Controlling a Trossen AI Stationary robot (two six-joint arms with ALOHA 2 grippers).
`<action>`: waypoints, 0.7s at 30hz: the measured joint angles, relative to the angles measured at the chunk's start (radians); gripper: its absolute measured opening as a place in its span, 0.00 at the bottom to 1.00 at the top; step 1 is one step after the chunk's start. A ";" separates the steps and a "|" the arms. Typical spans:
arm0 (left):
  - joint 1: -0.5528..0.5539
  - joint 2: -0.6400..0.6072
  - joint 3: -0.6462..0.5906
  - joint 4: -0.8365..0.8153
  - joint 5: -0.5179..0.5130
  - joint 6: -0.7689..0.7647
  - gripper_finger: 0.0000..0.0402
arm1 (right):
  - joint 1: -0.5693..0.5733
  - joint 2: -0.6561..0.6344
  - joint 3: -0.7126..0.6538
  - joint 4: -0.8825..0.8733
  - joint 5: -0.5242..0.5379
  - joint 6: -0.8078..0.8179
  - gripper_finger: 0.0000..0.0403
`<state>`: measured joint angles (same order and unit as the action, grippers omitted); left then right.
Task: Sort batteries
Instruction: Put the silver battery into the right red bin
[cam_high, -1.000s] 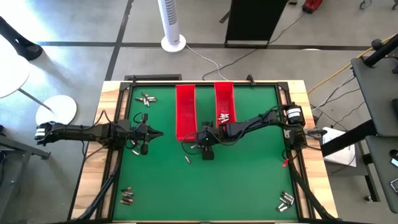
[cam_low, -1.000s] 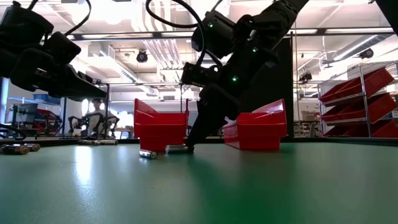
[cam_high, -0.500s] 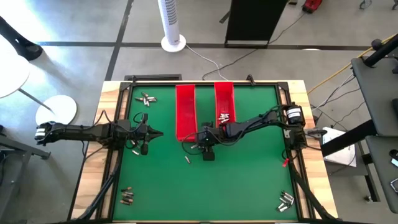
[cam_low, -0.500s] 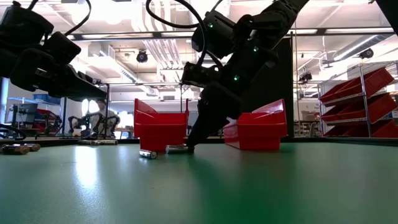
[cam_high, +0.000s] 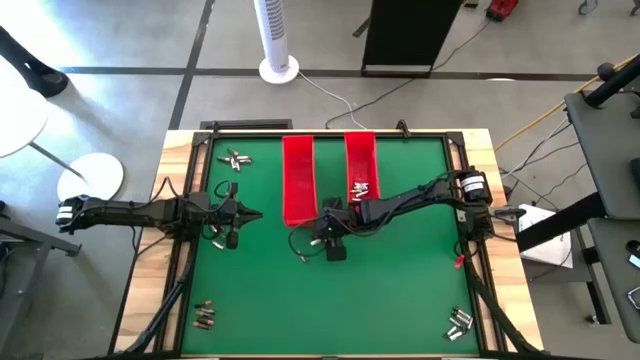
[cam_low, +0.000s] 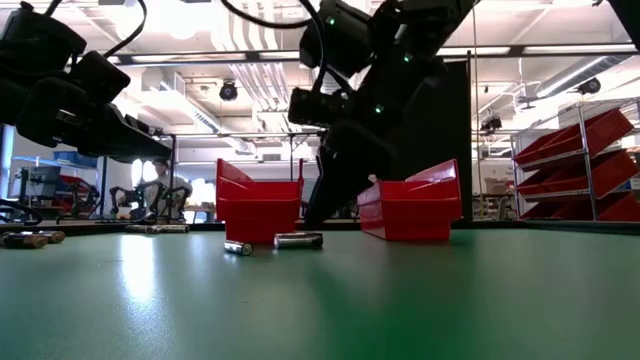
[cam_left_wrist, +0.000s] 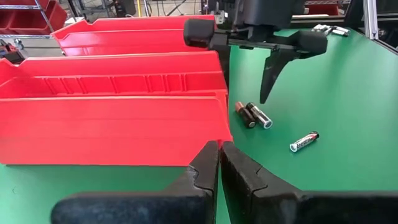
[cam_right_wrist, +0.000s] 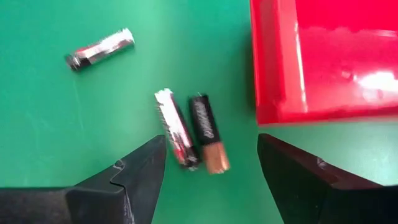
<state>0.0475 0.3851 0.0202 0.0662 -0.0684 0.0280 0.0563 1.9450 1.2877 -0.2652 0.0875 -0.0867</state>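
Observation:
Two batteries, one silvery (cam_right_wrist: 176, 135) and one dark with a copper end (cam_right_wrist: 208, 134), lie side by side on the green mat, near the end of a long red tray (cam_right_wrist: 280, 74). My right gripper (cam_right_wrist: 211, 163) hangs open just above them, a finger on either side, touching neither. A third battery (cam_right_wrist: 99, 48) lies a little farther off. In the low view the fingers (cam_low: 318, 205) stand clear of the pair (cam_low: 298, 240). My left gripper (cam_high: 255, 214) waits shut at the table's left.
Two red trays (cam_high: 298, 180) (cam_high: 360, 150) lie side by side at the far middle, the right one holding a few batteries (cam_high: 362, 188). Loose batteries lie far left (cam_high: 235, 158), near left (cam_high: 205, 316), near right (cam_high: 460, 322) and by the left gripper (cam_high: 215, 238).
My right gripper, still open, has risen a little off the mat and away from the two batteries, which stay lying where they were.

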 joint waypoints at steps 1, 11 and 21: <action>0.000 0.000 0.000 0.000 0.000 0.000 0.00 | 0.000 0.000 0.000 0.001 -0.001 0.002 0.61; 0.000 0.000 0.000 0.000 0.000 0.000 0.00 | 0.048 -0.018 0.000 -0.032 -0.043 -0.026 0.62; 0.000 0.000 0.000 0.001 0.000 0.000 0.00 | 0.117 -0.034 -0.001 -0.033 -0.099 -0.037 0.59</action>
<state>0.0475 0.3851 0.0202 0.0669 -0.0685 0.0280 0.1735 1.9111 1.2871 -0.2982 -0.0116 -0.1241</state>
